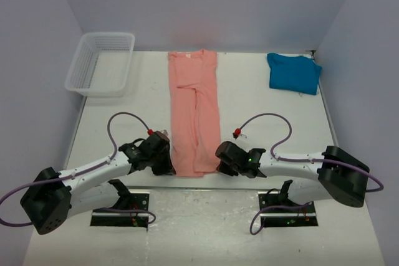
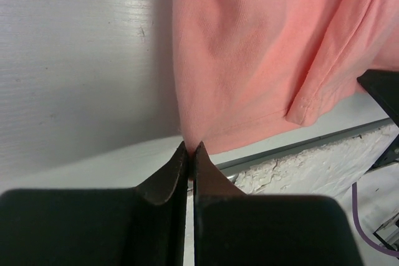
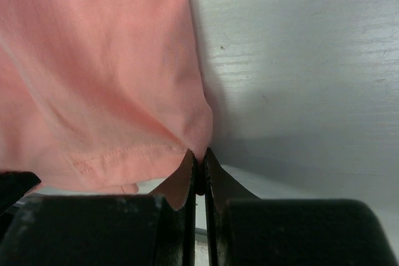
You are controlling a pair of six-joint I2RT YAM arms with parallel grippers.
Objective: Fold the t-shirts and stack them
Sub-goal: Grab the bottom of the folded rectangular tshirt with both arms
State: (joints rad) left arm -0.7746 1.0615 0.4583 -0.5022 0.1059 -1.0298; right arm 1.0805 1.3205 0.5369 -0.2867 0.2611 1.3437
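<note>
Salmon-pink t-shirt [image 1: 194, 113] pinched at its near corners by left gripper [image 2: 191, 149] and right gripper [image 3: 198, 157]

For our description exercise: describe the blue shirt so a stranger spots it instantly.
On the white table, look to the far right corner. The blue shirt lies there, folded small; unlike the long pink shirt at the centre, it is compact.

A white table [image 1: 262, 104] is filling most of the overhead view, its far edge meeting a plain, pale grey-lilac back wall [image 1: 212, 4]. A left wall [image 1: 31, 60] and a right wall [image 1: 368, 42] of the same tint are closing it in on both sides. Soft, even light is falling from above, casting only faint shadows. Up close, the table's white paint is showing fine streaks and small specks.
</note>
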